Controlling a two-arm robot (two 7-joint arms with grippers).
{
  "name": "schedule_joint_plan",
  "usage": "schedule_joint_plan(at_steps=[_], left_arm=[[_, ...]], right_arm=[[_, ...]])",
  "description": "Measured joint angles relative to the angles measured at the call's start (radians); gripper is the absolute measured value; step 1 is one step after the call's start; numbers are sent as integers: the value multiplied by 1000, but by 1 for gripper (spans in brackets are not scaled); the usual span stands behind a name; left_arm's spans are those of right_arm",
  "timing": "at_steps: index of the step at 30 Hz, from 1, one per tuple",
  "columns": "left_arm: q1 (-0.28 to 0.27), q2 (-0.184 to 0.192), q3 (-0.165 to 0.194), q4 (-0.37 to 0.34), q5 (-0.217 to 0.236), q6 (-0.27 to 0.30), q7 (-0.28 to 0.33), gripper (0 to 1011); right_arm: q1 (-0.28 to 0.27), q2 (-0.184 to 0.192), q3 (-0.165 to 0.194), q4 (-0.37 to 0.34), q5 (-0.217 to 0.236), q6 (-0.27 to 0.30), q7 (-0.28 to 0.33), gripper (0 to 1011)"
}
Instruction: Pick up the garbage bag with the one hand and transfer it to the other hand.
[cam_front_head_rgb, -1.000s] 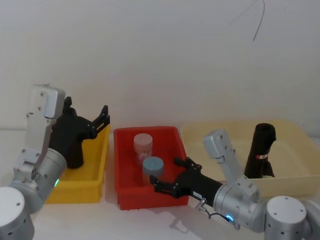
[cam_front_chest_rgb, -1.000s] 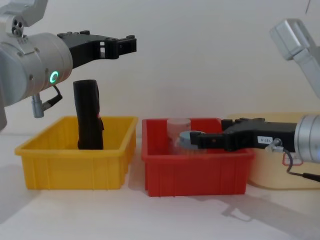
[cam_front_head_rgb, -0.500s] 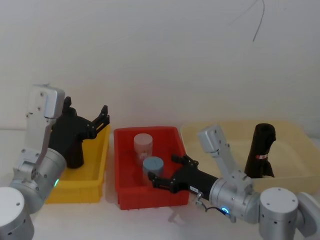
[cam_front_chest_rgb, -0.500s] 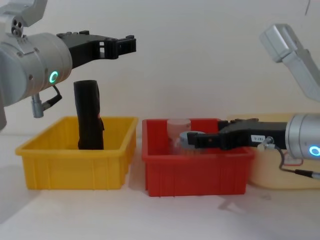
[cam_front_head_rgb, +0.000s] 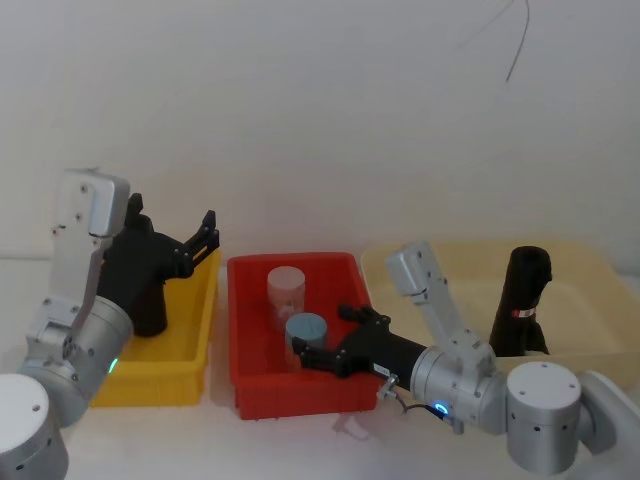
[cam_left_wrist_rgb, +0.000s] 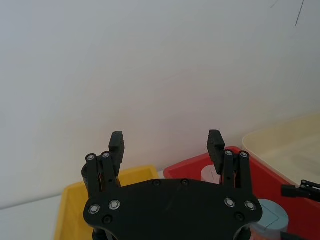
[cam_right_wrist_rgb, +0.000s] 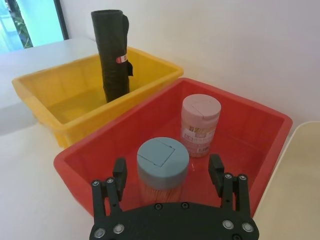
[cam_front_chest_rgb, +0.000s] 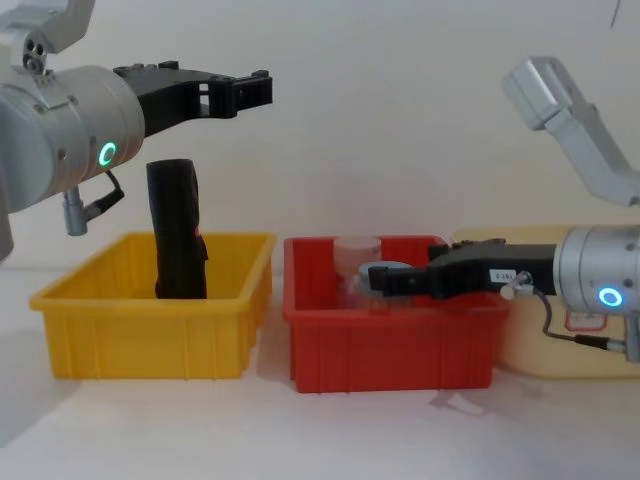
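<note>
- Head view: the garbage bag (cam_front_head_rgb: 520, 302) stands upright in the cream bin (cam_front_head_rgb: 590, 268) at the robot's right, with a red-and-white band around its middle.
- The right gripper (cam_front_head_rgb: 322, 335), black with a small white sticker, reaches over the red bin (cam_front_head_rgb: 345, 264), well apart from the garbage bag; its fingers are spread and hold nothing.
- Right wrist view shows those fingers on either side of a blue-lidded jar (cam_right_wrist_rgb: 162, 164), not touching it; a pink-lidded jar (cam_right_wrist_rgb: 200, 124) stands behind it in the same bin.
- The left gripper (cam_front_chest_rgb: 245, 88), on the silver arm with the green ring, hangs high above the yellow bin (cam_front_chest_rgb: 150, 320), fingers apart and empty.
- A second black roll (cam_front_chest_rgb: 177, 230) stands upright in the yellow bin, below the left gripper and clear of it.
- Between the left gripper and the garbage bag lie the red bin, its two jars and the right arm.
- All three bins sit side by side on the white surface (cam_front_chest_rgb: 300, 430).
</note>
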Motion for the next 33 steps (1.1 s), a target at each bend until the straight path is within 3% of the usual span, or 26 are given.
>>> schedule_joint_plan(at_steps=[23, 29, 33], left_arm=[[0, 0, 0, 0, 0, 0, 0, 1000], [0, 0, 0, 0, 0, 0, 0, 1000], [0, 0, 0, 0, 0, 0, 0, 1000]], right_arm=[[71, -30, -36, 99, 2, 4, 7, 1000], [86, -38, -45, 116, -4, 11, 9, 908], [91, -40, -48, 120, -8, 18, 8, 765]])
